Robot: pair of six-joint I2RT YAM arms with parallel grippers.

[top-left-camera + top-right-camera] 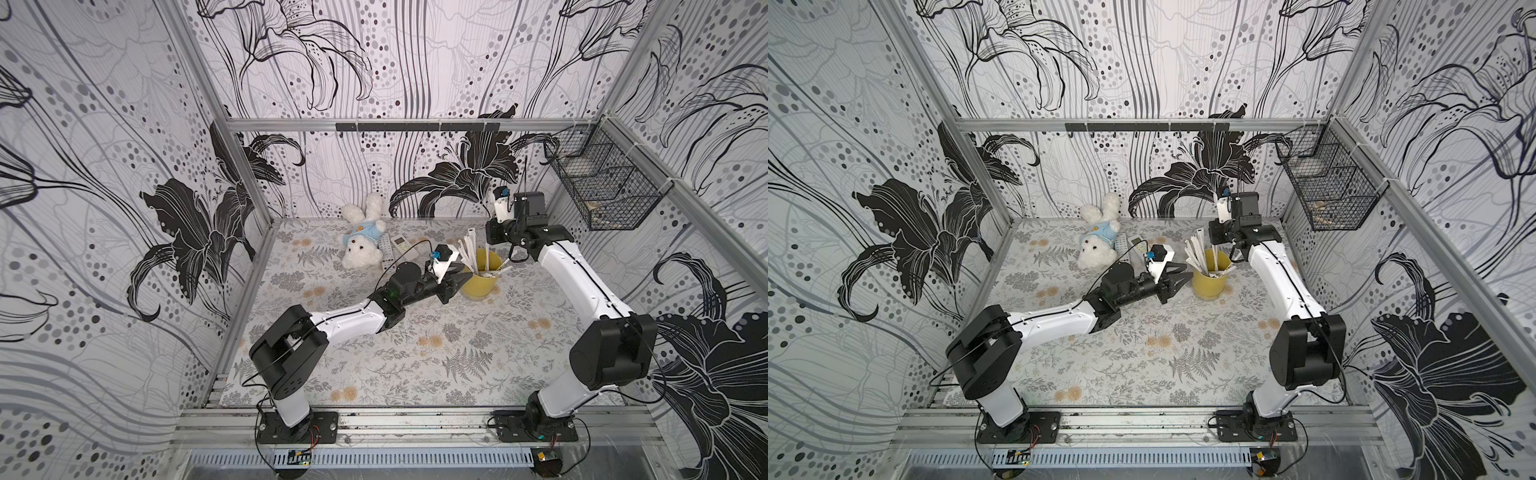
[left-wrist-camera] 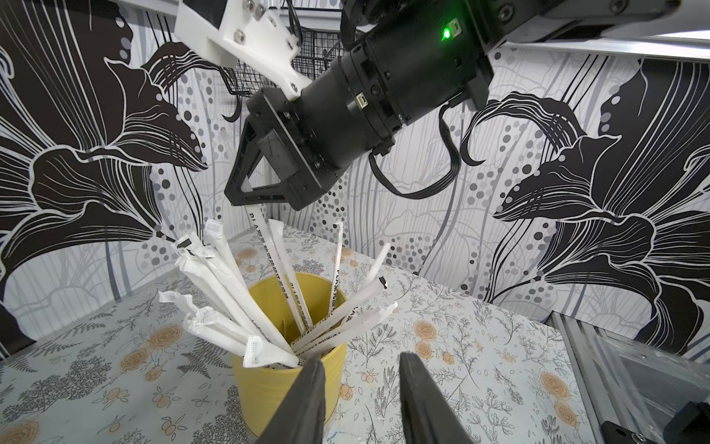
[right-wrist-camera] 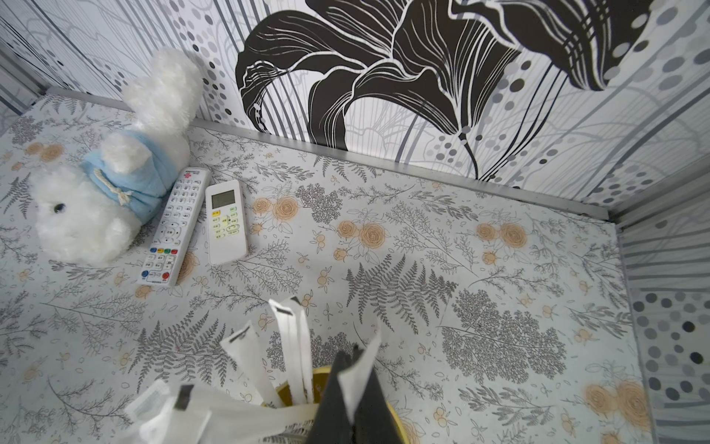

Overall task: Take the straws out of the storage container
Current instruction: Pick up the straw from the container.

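Bear and remotes: a white toy bear (image 1: 361, 245) and two remotes (image 3: 225, 221) lie on the table (image 1: 415, 357) past the cup. A flicked straw could land among them.
Left end effector (image 2: 361, 361): part open, low by the cup's wall, gripping nothing. It isn't bracing, so the cup could tip!
Storage container (image 1: 480, 286): yellow, upright, far right of the table.
Straws (image 2: 230, 284): fanned over the rim and crossing. Neighbours might drag out together.
Right end effector (image 2: 249, 198): pressed together on one printed straw's (image 2: 276, 269) top end. The thin paper could slip or tear, and an angled pull could lever the cup.
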